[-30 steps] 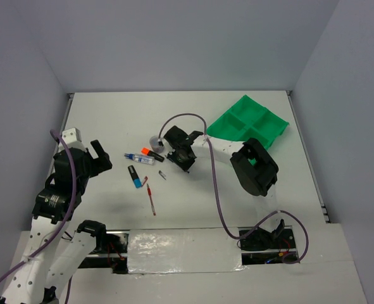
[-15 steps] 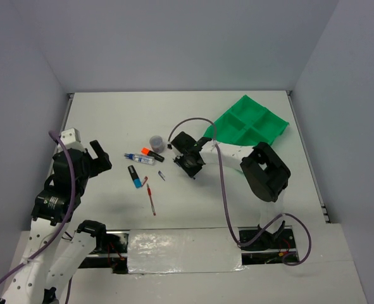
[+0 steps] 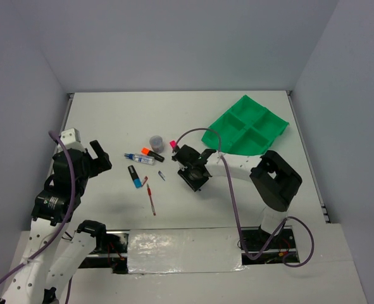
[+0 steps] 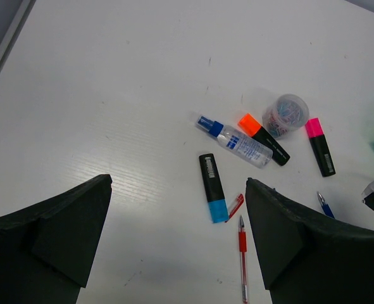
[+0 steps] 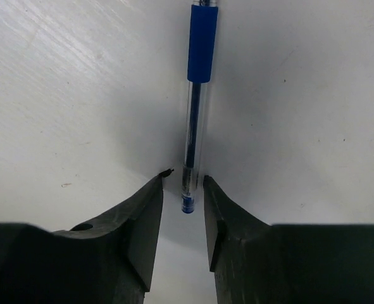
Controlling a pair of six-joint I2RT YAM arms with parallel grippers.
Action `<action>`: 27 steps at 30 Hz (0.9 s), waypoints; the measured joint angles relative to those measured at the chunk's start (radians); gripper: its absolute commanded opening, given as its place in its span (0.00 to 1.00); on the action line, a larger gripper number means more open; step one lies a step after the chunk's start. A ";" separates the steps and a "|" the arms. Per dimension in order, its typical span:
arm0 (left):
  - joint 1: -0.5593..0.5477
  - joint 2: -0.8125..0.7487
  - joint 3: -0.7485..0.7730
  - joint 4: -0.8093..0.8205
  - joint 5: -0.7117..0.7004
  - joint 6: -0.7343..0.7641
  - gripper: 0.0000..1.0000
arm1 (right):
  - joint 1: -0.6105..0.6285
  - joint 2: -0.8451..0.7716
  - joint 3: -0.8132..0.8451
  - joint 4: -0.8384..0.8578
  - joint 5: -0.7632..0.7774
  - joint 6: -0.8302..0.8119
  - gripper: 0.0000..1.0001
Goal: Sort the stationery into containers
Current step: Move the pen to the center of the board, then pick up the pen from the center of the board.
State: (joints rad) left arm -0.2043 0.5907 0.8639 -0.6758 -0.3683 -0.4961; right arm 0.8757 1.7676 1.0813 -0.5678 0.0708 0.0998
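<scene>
Currently, the blue pen (image 5: 201, 44) is laid flat on the table (image 5: 79, 95). Its near end is straddled by the right gripper (image 5: 183, 185), jaws narrowly parted. The left gripper (image 4: 177, 247) is spread wide, holding nothing. The green tray (image 3: 250, 125) is placed far right.

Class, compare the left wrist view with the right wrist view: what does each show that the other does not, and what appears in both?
Only the left wrist view: the blue-ended highlighter, orange-ended highlighter, pink-ended highlighter, clear-blue tube, round pot, red pen and the open left gripper. Only the right wrist view: the right gripper, open, straddling the pen's near end. Both: the blue pen, just partly seen from the left wrist, and the white table.
</scene>
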 measured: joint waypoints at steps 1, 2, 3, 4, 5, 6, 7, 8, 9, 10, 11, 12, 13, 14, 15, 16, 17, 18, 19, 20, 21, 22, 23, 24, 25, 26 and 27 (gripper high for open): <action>0.000 0.000 0.000 0.000 0.000 0.000 0.99 | 0.000 0.002 0.001 -0.001 -0.002 -0.003 0.42; 0.000 -0.001 0.000 0.000 0.000 0.000 0.99 | 0.000 0.007 0.008 -0.004 -0.002 -0.004 0.45; 0.000 -0.002 0.000 0.000 0.000 0.000 0.99 | 0.002 0.015 0.018 -0.006 -0.003 -0.005 0.46; 0.000 -0.003 0.000 0.000 0.000 0.000 0.99 | 0.002 0.026 0.033 -0.012 -0.003 -0.009 0.46; 0.000 -0.005 0.000 0.000 0.000 0.000 0.99 | 0.002 0.038 0.048 -0.014 -0.001 -0.012 0.47; 0.000 -0.006 0.000 0.000 0.000 0.000 0.99 | 0.002 0.053 0.068 -0.016 0.002 -0.016 0.47; 0.000 -0.007 0.000 0.000 0.000 0.000 0.99 | 0.001 0.069 0.089 -0.017 0.004 -0.020 0.47; 0.000 -0.007 0.000 0.000 0.000 0.000 0.99 | 0.000 0.081 0.105 -0.016 0.005 -0.024 0.47; 0.000 -0.007 0.000 0.000 0.000 0.000 0.99 | -0.003 0.090 0.119 -0.015 0.005 -0.029 0.47; 0.000 -0.007 0.000 0.000 0.000 0.000 0.99 | -0.006 0.099 0.131 -0.017 0.003 -0.033 0.46; 0.000 -0.007 0.000 0.000 0.000 0.000 0.99 | -0.010 0.105 0.142 -0.018 0.001 -0.039 0.46; 0.000 -0.007 0.000 0.000 0.000 0.000 0.99 | -0.015 0.112 0.152 -0.018 -0.001 -0.042 0.44; 0.000 -0.007 0.000 0.000 0.000 0.000 0.99 | -0.023 0.117 0.163 -0.018 -0.003 -0.047 0.42; 0.000 -0.007 0.000 0.000 0.000 0.000 0.99 | -0.031 0.123 0.171 -0.018 -0.006 -0.049 0.41; 0.000 -0.007 0.000 0.000 0.000 0.000 0.99 | -0.039 0.128 0.176 -0.018 -0.008 -0.052 0.40; 0.000 -0.007 0.000 0.000 0.000 0.000 0.99 | -0.045 0.133 0.180 -0.017 -0.010 -0.055 0.38; 0.000 -0.007 0.000 0.000 0.000 0.000 0.99 | -0.051 0.138 0.182 -0.017 -0.013 -0.057 0.36; 0.000 -0.007 0.000 0.000 0.000 0.000 0.99 | -0.057 0.142 0.183 -0.018 -0.021 -0.059 0.33; 0.000 -0.007 0.000 0.000 0.000 0.000 0.99 | -0.058 0.143 0.183 -0.018 -0.024 -0.060 0.33; 0.000 -0.007 0.000 0.000 0.000 0.000 0.99 | -0.059 0.143 0.183 -0.018 -0.025 -0.061 0.32; 0.000 -0.007 0.000 0.000 0.000 0.000 0.99 | -0.058 0.144 0.183 -0.019 -0.025 -0.064 0.32; 0.000 -0.007 0.000 0.000 0.000 0.000 0.99 | -0.058 0.144 0.182 -0.018 -0.026 -0.064 0.32; 0.000 -0.007 0.000 0.000 0.000 0.000 0.99 | -0.058 0.144 0.179 -0.015 -0.027 -0.064 0.32; 0.000 -0.007 0.000 0.000 0.000 0.000 0.99 | -0.058 0.142 0.174 -0.006 -0.029 -0.066 0.30; 0.000 -0.007 0.000 0.000 0.000 0.000 0.99 | -0.058 0.137 0.164 0.003 -0.031 -0.067 0.28; 0.000 -0.007 0.000 0.000 0.000 0.000 0.99 | -0.058 0.131 0.154 0.013 -0.033 -0.068 0.25; 0.000 -0.007 0.000 0.000 -0.001 0.000 0.99 | -0.057 0.125 0.144 0.023 -0.034 -0.068 0.19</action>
State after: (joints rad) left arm -0.2047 0.5835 0.8635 -0.6758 -0.3691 -0.4961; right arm 0.8188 1.8927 1.2251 -0.5446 0.0372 0.0315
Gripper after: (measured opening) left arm 0.993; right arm 0.271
